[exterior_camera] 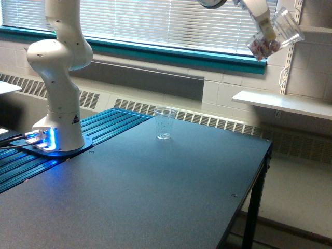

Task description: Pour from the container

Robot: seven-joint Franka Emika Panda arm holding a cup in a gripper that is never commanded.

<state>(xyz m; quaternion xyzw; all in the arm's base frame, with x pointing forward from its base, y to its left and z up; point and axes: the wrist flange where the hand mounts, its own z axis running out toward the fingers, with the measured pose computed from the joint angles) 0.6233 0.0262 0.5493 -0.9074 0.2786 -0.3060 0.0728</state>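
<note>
Your table [155, 197] carries the dotted receiving cup [164, 123] upright mid-far, ready to catch. Gripper [267, 28] clenches the container [275, 35] high far-right, tilted, pinkish contents low inside, well clear until you align.

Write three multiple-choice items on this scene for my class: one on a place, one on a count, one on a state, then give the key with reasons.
1. Where is the held container?
A. high at the exterior view's upper right
B. on the table
C. beside the arm's base

2. How many cups stand on the table?
A. none
B. one
C. three

3. How is the held container oriented?
A. upright
B. tilted
C. lying on the table

Key: 1 A, it hangs before the blinds, gripped by the end effector. 2 B, only the dotted cup stands there. 3 B, its rim points up and sideways, with small pieces gathered at its lower end.
</note>
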